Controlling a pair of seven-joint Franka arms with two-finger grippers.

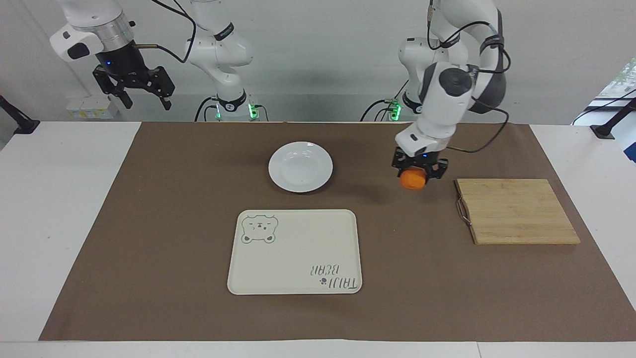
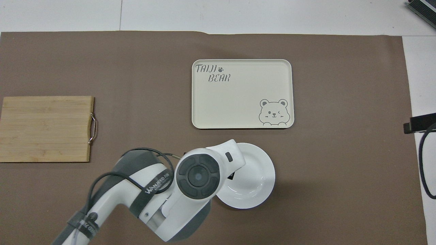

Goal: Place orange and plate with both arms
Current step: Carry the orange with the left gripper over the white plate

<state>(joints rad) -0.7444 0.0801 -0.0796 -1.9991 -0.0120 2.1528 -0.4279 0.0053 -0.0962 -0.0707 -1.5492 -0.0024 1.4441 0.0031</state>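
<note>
While your left hand (image 1: 414, 174) grips the orange (image 1: 413, 179) aloft, the plate (image 1: 300, 166) lies toward the right arm's end from it; your right hand (image 1: 133, 87) waits open.

Your left gripper (image 1: 413, 174) grips the orange (image 1: 413, 179) in the air over the brown mat (image 1: 149, 209), between the white plate (image 1: 300, 166) and the wooden cutting board (image 1: 516, 211); your right gripper (image 1: 144, 99) waits open.

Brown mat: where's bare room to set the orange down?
Round white plate and cream bear tray are both bare; so is the wooden cutting board. Brown mat lies open toward the right arm's end. Left gripper holds the small orange between plate and board.
</note>
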